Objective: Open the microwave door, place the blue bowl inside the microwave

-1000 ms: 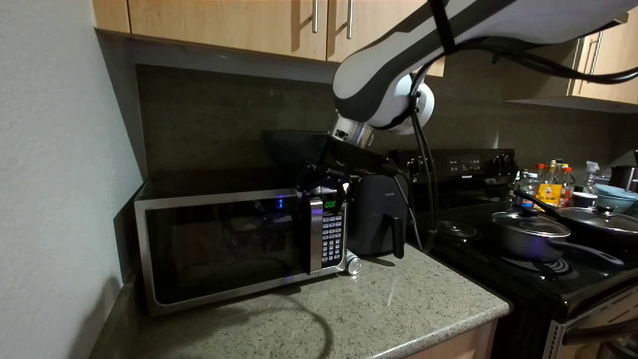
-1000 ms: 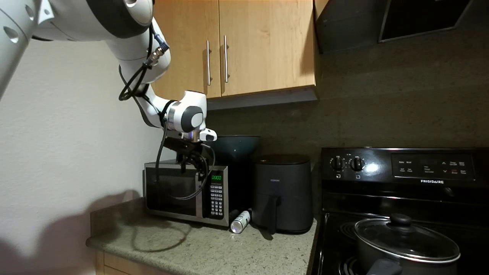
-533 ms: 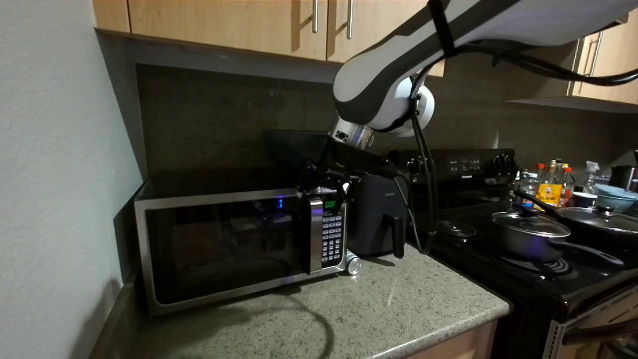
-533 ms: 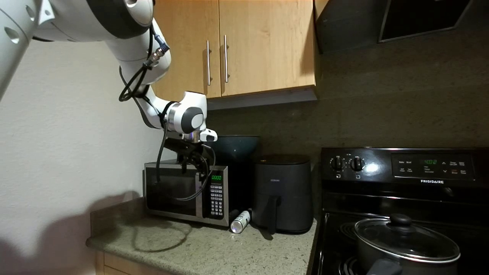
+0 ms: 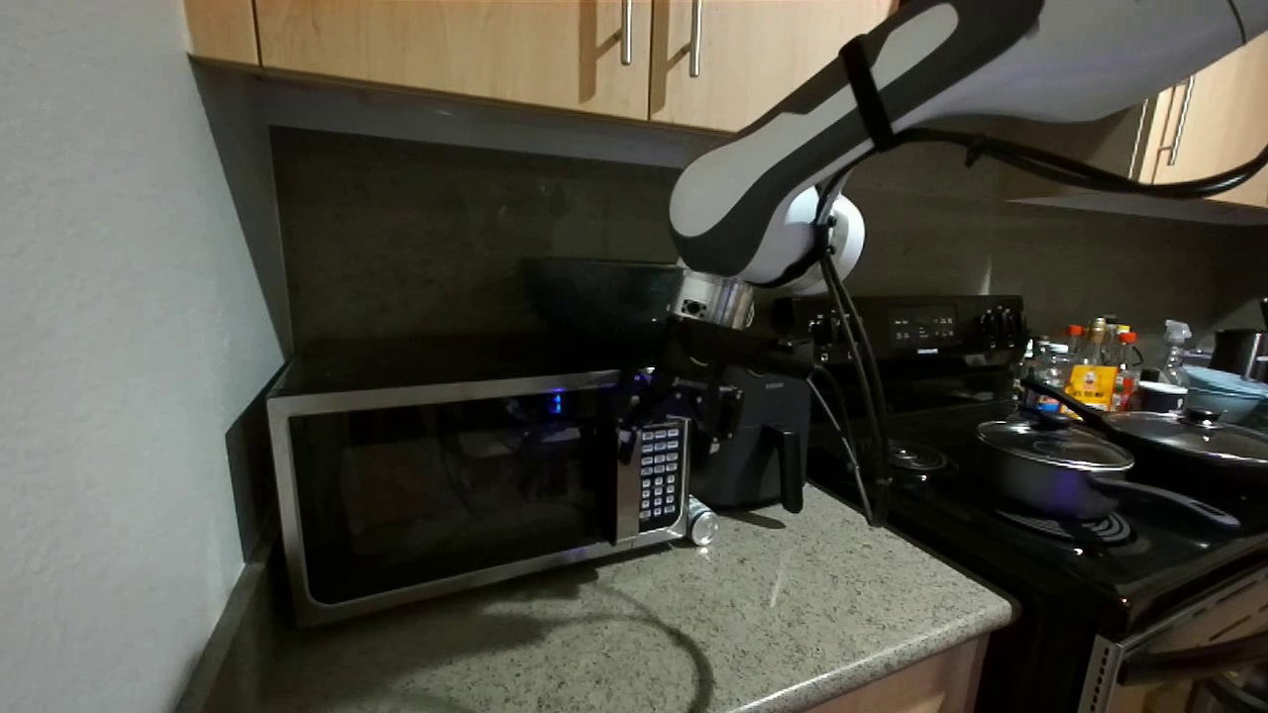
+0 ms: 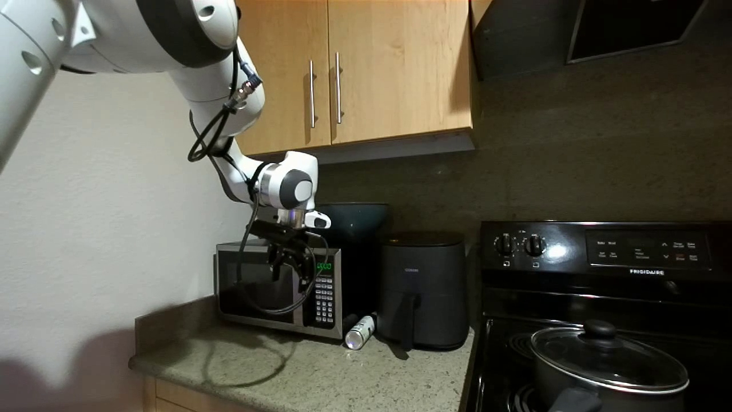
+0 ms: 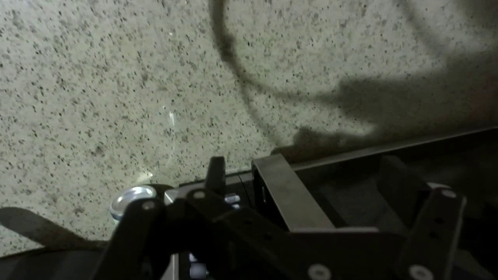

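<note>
The steel microwave (image 5: 660, 485) stands on the counter with its dark-glass microwave door (image 5: 436, 495) closed. In both exterior views my gripper (image 5: 672, 448) hangs in front of the upper right of the microwave's front, pointing down. From the wrist, the open gripper (image 7: 307, 177) has the silver door handle (image 7: 291, 190) in the gap between its spread fingers, with space on either side. One finger (image 7: 215, 175) is over the button panel, the other over the dark glass. The blue bowl (image 6: 354, 220) rests high at the microwave's back right, partly behind the arm; its support is hidden.
A black air fryer (image 6: 423, 292) stands right of the microwave, with a can (image 6: 360, 332) lying between them. Further right is a stove (image 6: 595, 292) bearing a lidded pot (image 6: 612, 366). Wooden cabinets (image 6: 394, 68) hang above, and a wall (image 5: 109, 297) bounds the left.
In the last half second my arm has come down and slightly right. The fingers have dropped from the microwave's top edge to the handle's upper part. Door and bowl have not moved.
</note>
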`<action>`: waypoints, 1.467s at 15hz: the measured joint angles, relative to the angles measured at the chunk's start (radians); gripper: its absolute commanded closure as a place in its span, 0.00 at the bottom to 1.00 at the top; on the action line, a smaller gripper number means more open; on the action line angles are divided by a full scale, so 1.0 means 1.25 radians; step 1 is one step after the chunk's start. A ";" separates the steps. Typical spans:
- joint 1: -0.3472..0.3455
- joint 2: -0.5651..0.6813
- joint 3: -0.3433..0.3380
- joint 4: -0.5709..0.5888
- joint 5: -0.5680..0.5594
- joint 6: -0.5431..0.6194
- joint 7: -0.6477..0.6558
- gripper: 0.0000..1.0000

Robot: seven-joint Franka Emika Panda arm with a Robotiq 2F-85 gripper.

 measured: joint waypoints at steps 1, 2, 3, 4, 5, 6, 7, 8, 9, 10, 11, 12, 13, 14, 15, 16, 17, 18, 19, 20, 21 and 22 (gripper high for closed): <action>0.000 0.004 -0.003 0.000 0.000 -0.015 0.000 0.00; 0.000 0.009 -0.005 0.000 -0.001 -0.021 0.000 0.00; 0.001 0.012 -0.007 0.001 -0.006 -0.022 0.001 0.00; 0.002 0.013 -0.008 0.002 -0.012 -0.022 0.002 0.00; 0.002 0.013 -0.008 0.003 -0.015 -0.022 0.003 0.00; 0.002 0.013 -0.008 0.003 -0.015 -0.022 0.003 0.00; 0.002 0.014 -0.007 0.001 -0.008 0.004 0.003 0.00; 0.002 0.014 -0.002 -0.004 0.007 0.055 0.003 0.00; 0.002 0.014 0.003 -0.009 0.021 0.104 0.003 0.00; 0.002 0.014 0.010 -0.014 0.034 0.142 0.003 0.00; 0.002 0.014 0.016 -0.018 0.042 0.170 0.003 0.00; 0.002 0.014 0.022 -0.022 0.047 0.188 0.003 0.00; 0.002 0.014 0.025 -0.025 0.049 0.200 0.003 0.00; 0.002 0.014 0.028 -0.028 0.050 0.211 0.003 0.00; 0.002 0.015 0.029 -0.029 0.050 0.218 0.003 0.18; 0.002 0.015 0.029 -0.029 0.050 0.222 0.003 0.26; 0.002 0.016 0.030 -0.029 0.050 0.225 0.003 0.33; 0.002 0.016 0.030 -0.029 0.050 0.226 0.003 0.40; 0.001 0.016 0.030 -0.029 0.050 0.226 0.003 0.46; 0.001 0.016 0.030 -0.029 0.050 0.226 0.002 0.53; 0.001 0.016 0.030 -0.029 0.050 0.226 0.002 0.59; 0.001 0.016 0.030 -0.029 0.050 0.226 0.002 0.66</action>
